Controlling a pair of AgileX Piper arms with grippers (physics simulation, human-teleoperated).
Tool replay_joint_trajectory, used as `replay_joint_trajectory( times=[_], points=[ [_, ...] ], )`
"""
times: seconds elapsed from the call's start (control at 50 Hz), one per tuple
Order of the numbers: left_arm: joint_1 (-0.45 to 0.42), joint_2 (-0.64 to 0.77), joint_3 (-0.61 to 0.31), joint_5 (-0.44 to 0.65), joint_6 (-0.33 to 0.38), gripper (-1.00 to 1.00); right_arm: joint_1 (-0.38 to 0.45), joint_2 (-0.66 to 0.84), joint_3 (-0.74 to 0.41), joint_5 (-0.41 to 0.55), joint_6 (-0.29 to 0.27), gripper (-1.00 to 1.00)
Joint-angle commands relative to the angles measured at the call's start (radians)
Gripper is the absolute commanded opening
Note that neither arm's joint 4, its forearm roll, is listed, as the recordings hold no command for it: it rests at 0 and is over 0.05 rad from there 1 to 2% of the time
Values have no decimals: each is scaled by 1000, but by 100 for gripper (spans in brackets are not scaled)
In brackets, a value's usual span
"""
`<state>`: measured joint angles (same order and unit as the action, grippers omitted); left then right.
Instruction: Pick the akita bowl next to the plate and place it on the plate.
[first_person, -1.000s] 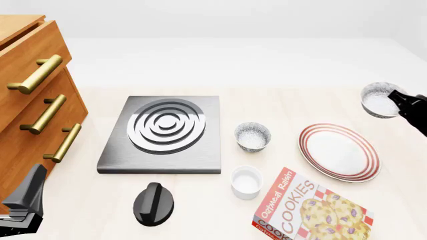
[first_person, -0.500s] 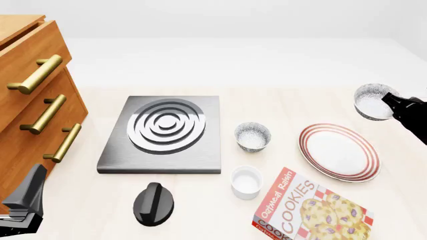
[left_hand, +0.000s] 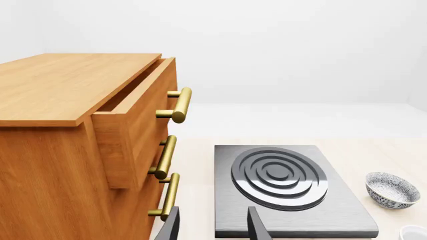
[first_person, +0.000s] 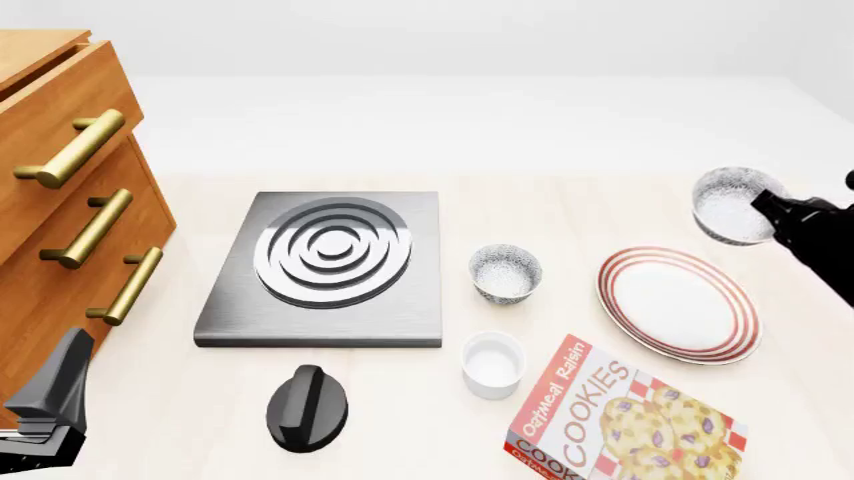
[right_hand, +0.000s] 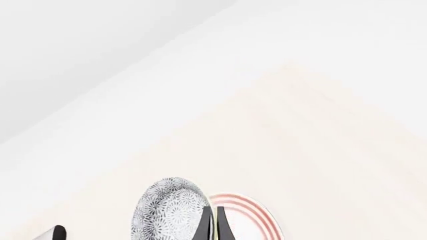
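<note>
Right claw (first_person: 763, 208) pinched shut on akita bowl (first_person: 731, 205) rim, bowl lifted and tilted, at 1 o'clock off the plate (first_person: 678, 303). Twin bowl (first_person: 506, 272) sits at plate's 9 o'clock. Left claw (left_hand: 212, 227) parted, holding nothing; its wrist view shows this.

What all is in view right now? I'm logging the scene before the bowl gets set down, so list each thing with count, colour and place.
akita bowl: one, grey-white speckled, held above the table beyond the plate
second speckled bowl: one, between stove and plate
plate: one, white, red rings, right
ramekin: one, white, near the box
cookie box: one, red-white, front right
stove plate: one, grey, centre
knob: one, black, front
drawer cabinet: one, wooden, brass handles, left
left gripper: open, idle
right gripper: shut on bowl's rim
</note>
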<state>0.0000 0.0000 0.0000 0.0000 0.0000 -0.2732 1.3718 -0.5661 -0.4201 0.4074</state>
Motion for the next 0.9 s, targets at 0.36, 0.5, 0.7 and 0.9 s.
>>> replay_joint_trajectory(
  times=[0.36, 0.5, 0.7, 0.9],
  points=[
    [0, 0, 0, 0, 0, 100, 55, -83, 85, -15, 11, -100],
    [0, 0, 0, 0, 0, 100, 59, -76, 109, -35, 14, -100],
    [0, 0, 0, 0, 0, 100, 57, -51, 132, -67, 13, -100],
    [0, 0, 0, 0, 0, 100, 68, -38, 155, -90, 10, -100]
  ],
)
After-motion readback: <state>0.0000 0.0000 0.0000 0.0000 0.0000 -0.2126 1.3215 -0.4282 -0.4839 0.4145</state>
